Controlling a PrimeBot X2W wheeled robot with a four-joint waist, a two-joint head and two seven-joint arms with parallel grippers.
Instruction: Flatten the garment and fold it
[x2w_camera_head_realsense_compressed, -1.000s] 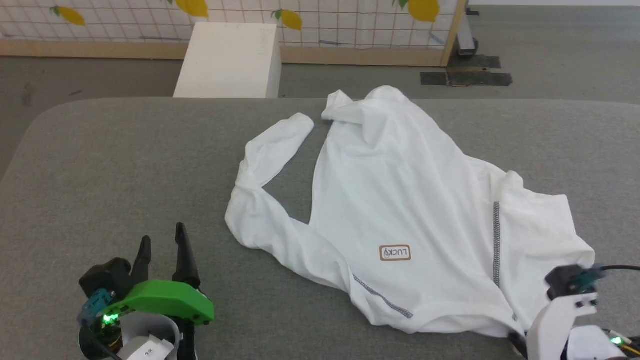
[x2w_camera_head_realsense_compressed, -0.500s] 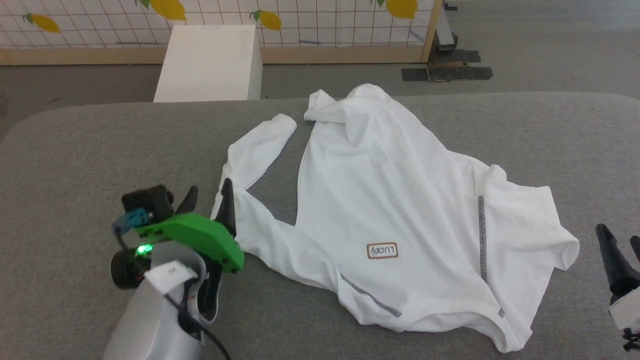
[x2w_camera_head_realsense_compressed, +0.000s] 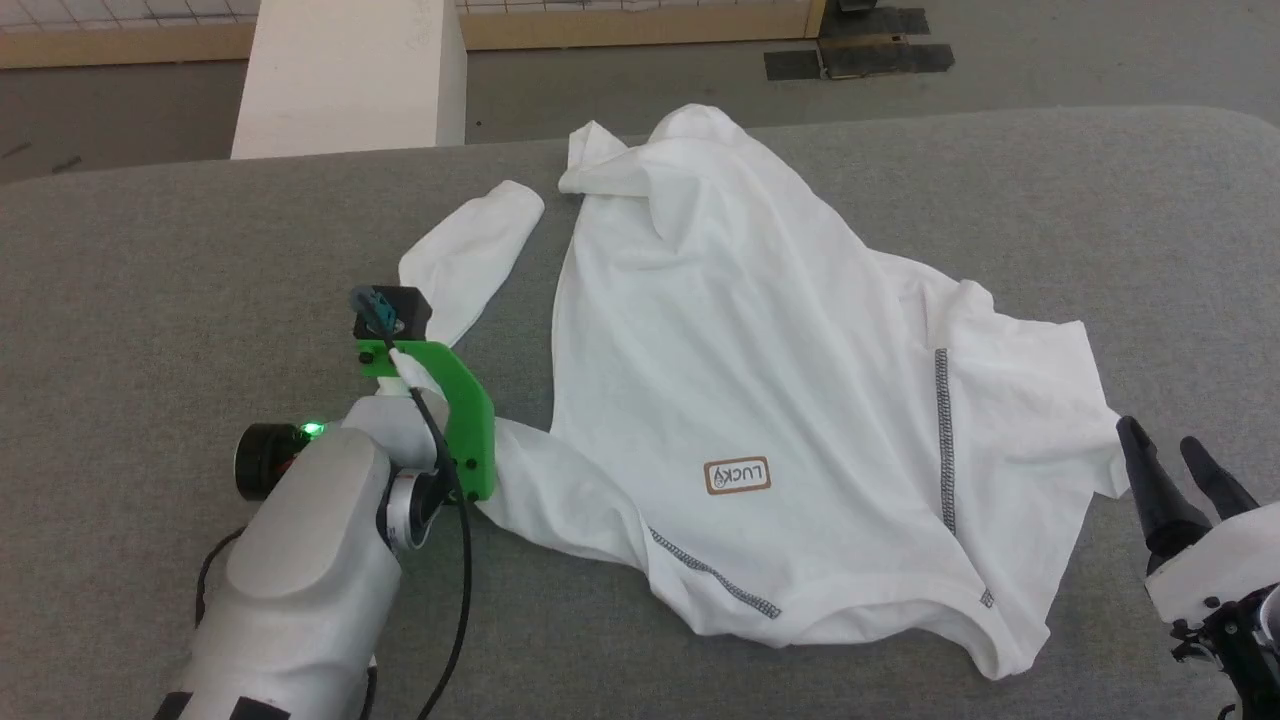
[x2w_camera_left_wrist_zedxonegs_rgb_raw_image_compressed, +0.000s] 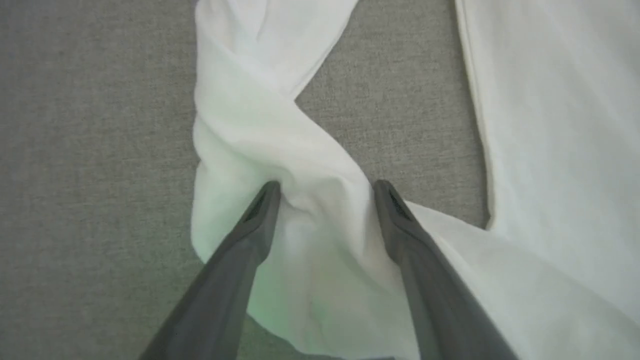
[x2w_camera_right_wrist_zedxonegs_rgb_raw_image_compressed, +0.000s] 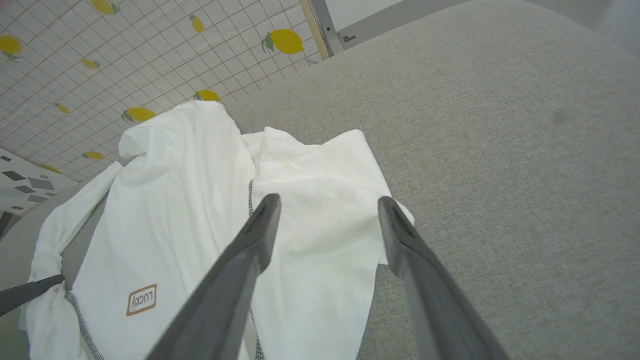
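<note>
Table (x2w_camera_head_realsense_compressed: 150, 280): grey; framed lower by tilted head camera.
Shirt (x2w_camera_head_realsense_compressed: 720, 350): spread crumpled at table middle, label up, left unmoved.
Left gripper (x2w_camera_left_wrist_zedxonegs_rgb_raw_image_compressed: 325, 187): brought forward onto twisted sleeve (x2w_camera_left_wrist_zedxonegs_rgb_raw_image_compressed: 250, 115), fingers spread wide, tips touching cloth.
Right gripper (x2w_camera_head_realsense_compressed: 1160, 432): opened, held just beside shirt's right edge, nothing gripped.

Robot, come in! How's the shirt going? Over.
Left hand open, astride twisted sleeve. Right hand open, holding nothing. Large white thin-fabric shirt crumpled, unfolded. Rigid white box beyond grey table.
</note>
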